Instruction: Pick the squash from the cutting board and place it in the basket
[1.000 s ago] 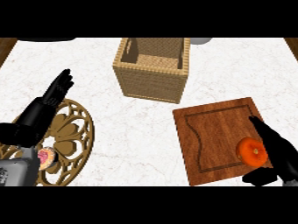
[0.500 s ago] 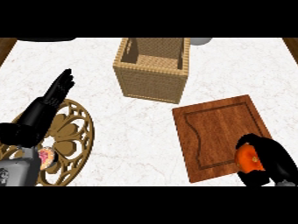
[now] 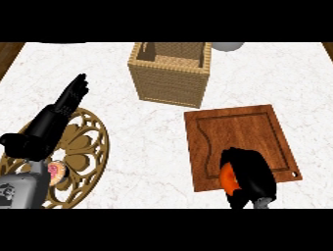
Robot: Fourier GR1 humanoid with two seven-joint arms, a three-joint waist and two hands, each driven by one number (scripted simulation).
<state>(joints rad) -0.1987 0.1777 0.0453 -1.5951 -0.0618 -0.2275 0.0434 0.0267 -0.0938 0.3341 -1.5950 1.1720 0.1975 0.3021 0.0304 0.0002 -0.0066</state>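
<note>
Squash (image 3: 228,177): an orange sliver (mostly hidden) at the near edge of the cutting board (image 3: 238,132).
Right hand (image 3: 250,174): fingers curled round the squash, over the board's near edge.
Basket (image 3: 171,73): woven, upright on the counter (image 3: 285,78), just beyond the board.
Left hand (image 3: 61,110): fingers straight, holding nothing, above the ornate round trivet (image 3: 86,147).
</note>
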